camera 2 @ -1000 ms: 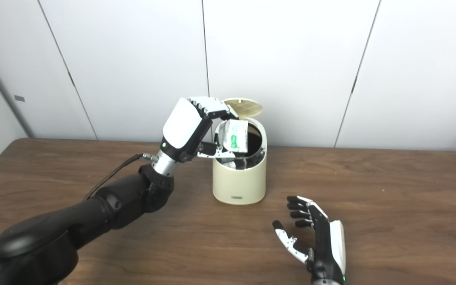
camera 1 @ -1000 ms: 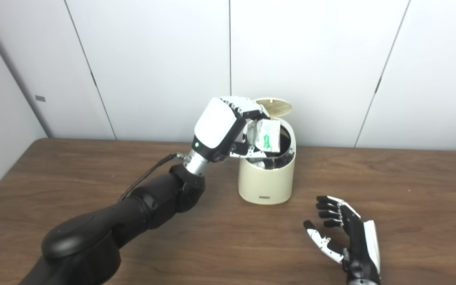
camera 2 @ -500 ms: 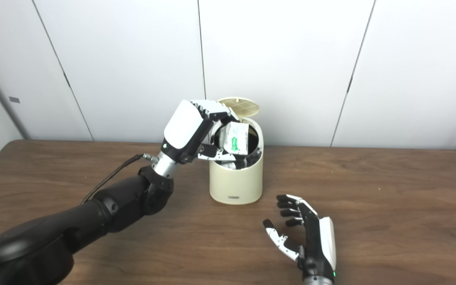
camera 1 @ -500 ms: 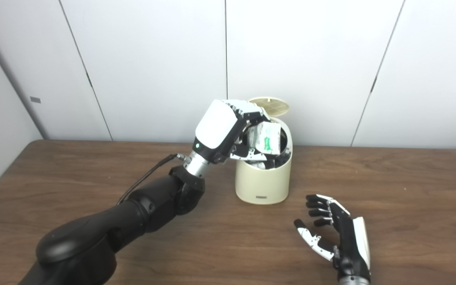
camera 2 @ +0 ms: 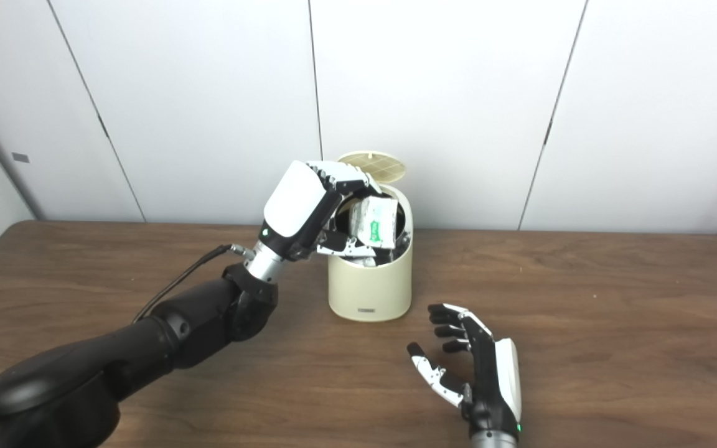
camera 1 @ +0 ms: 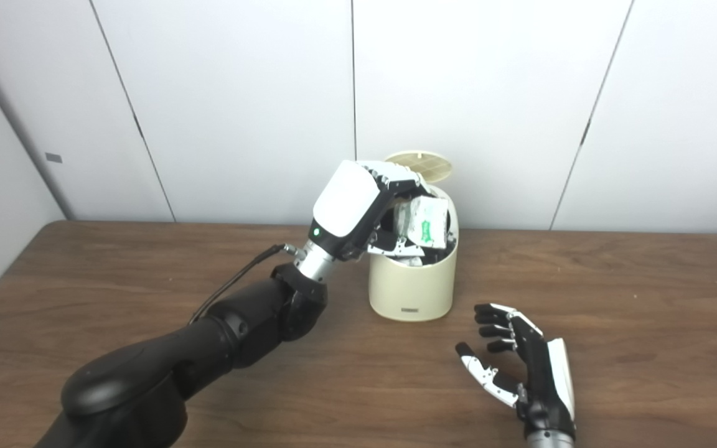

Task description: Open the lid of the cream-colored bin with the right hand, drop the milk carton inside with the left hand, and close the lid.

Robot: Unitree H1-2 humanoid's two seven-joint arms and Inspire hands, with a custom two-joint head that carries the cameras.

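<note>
Milk carton (camera 1: 428, 221) is held in the left hand (camera 1: 358, 205), with fingers (camera 1: 396, 180) curled over its top and the thumb underneath. Compared with one second ago, the carton is seen lower: earlier most of it stood clear above the rim of the cream-colored bin (camera 1: 413, 283), whereas now its lower part is sunk into the bin's mouth and only the upper part with the green print shows above the rim. The camera view has also shifted slightly, so part of the apparent displacement is not attributed to the hand. The carton is tilted, its top leaning toward the left hand.

Lid (camera 1: 419, 167) is recorded as standing open at the far side of the bin, tipped back toward the wall panels (camera 1: 477, 93). The bin stands on the wooden table (camera 1: 645, 298), near the wall.

Right hand (camera 1: 529, 373) is noted resting at the near right of the bin, well apart from it, palm turned inward, fingers spread, nothing held.

Judgement: lid opening is complete and the drop is almost due. The carton is taken to be low enough that release should send it inside. What remains is the release, withdrawal of the left hand, and closing of the lid. A risk is noted that the tilted carton may catch on the rim.
</note>
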